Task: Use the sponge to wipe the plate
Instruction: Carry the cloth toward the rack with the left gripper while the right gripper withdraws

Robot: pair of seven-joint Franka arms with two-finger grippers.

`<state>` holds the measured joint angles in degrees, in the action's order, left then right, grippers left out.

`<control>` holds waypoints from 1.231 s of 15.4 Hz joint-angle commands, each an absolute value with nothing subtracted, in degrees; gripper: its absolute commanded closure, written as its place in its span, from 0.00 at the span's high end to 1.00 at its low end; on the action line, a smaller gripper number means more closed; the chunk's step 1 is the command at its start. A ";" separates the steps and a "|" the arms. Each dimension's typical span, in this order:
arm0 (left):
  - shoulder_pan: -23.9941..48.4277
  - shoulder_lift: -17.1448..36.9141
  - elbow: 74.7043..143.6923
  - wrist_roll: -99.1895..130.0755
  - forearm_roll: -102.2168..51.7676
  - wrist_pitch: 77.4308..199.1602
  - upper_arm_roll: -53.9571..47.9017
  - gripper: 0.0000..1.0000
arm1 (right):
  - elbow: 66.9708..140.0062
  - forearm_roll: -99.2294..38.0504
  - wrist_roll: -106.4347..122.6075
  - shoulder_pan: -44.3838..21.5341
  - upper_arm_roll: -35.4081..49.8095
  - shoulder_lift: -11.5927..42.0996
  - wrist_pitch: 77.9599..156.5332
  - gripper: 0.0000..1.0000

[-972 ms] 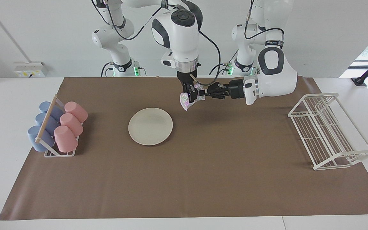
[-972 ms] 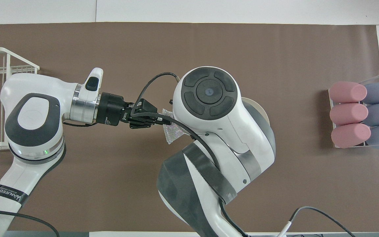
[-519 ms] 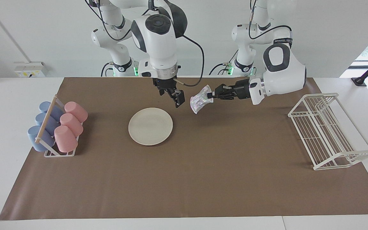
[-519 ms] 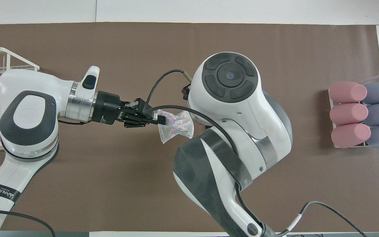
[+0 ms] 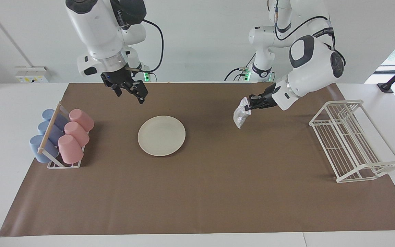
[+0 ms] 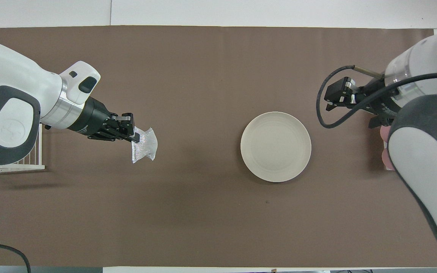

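The plate (image 5: pixel 161 135) lies flat on the brown mat (image 5: pixel 197 192) that covers the worktop (image 5: pixel 9 154). Nothing is on it.

The left end effector (image 5: pixel 250 103) is up in the air over bare mat, between the plate and the white wire rack (image 5: pixel 351 140). It is clenched on the top edge of the sponge (image 5: pixel 240 116), and the sponge hangs down from it. In the facing view the sponge clearly hangs above the mat and is well apart from the plate. From overhead the sponge (image 6: pixel 144 145) looks spread out and shiny, and only a corner of the rack (image 6: pixel 10 166) peeks out from under the left arm.

The right end effector (image 5: pixel 134 92) is up in the air over the mat, between the plate and the cup holder (image 5: pixel 62 164). Its fingers are spread wide and hold nothing. From overhead the right end effector (image 6: pixel 340 96) shows beside the plate (image 6: pixel 275 146).

The facing view shows 3 pink cups (image 5: pixel 75 135) and 3 blue cups (image 5: pixel 45 137) lying in the holder. From overhead the right arm hides nearly all of them, and only a bit of pink (image 6: pixel 385 149) shows.
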<state>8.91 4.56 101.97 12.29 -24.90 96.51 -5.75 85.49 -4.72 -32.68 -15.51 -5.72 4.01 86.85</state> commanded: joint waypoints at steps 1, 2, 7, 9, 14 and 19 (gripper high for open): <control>9.58 4.92 97.92 15.90 -13.05 92.39 -6.06 0.00 | 86.40 -0.99 -25.34 -13.45 -5.01 1.68 85.43 1.00; 9.93 5.01 96.87 16.34 -9.35 90.37 -6.06 0.00 | 86.40 1.03 -21.31 -12.93 -5.01 1.23 84.91 1.00; 12.48 5.19 95.18 18.28 10.16 85.61 -6.15 0.00 | 86.04 1.06 -9.32 -7.48 -4.92 -0.34 81.57 1.00; 12.57 5.27 95.19 18.37 17.71 83.59 -6.15 0.00 | 88.05 1.14 -9.93 -6.77 -5.01 -1.31 81.65 1.00; 14.14 8.95 95.01 18.72 37.48 80.61 -6.15 0.00 | 89.38 0.88 -9.50 -6.24 -4.75 -1.67 85.42 1.00; 13.62 15.18 93.61 18.81 54.72 80.95 -5.98 0.00 | 89.56 1.05 -9.23 -6.15 -4.48 -0.88 83.85 1.00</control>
